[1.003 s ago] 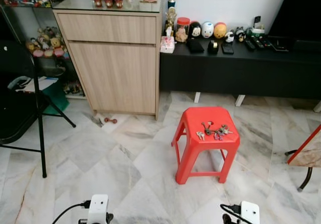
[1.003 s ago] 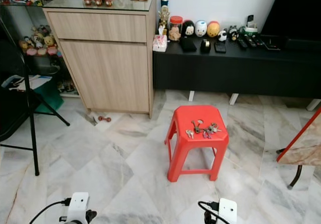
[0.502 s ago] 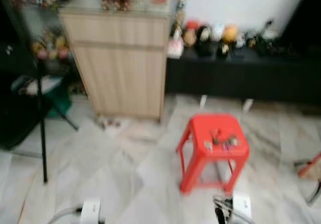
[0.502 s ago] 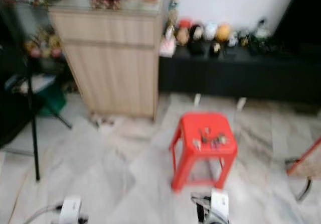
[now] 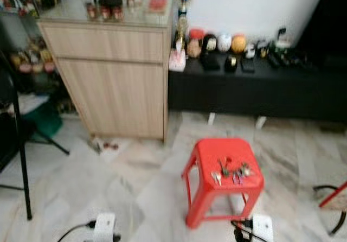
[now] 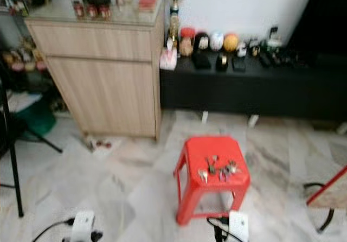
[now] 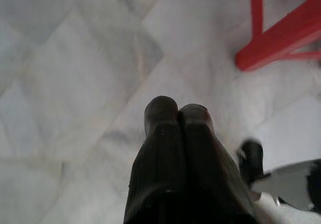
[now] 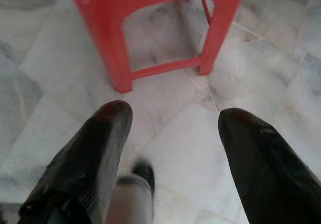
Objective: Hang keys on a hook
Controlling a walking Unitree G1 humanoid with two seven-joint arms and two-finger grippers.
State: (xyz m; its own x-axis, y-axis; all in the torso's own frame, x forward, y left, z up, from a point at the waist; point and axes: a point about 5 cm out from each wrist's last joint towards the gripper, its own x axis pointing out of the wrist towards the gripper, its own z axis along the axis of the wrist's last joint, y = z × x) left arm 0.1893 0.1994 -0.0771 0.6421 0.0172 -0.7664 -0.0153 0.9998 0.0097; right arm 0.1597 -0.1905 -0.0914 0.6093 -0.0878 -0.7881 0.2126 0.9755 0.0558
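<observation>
Red plastic stool (image 5: 225, 174) stands on marble floor (image 5: 130, 177), w/ keys (image 5: 230, 170) lying in a loose bunch on its seat, toward the front. Behind the stool: black low bench (image 5: 255, 87) w/ small figurines, wood cabinet (image 5: 108, 74) beside it. Right gripper (image 8: 173, 133) hangs low just in front of the stool, fingers spread wide, holding nothing. Left gripper (image 7: 179, 114) hangs over floor near stool leg, fingers pressed together, nothing between them.
</observation>
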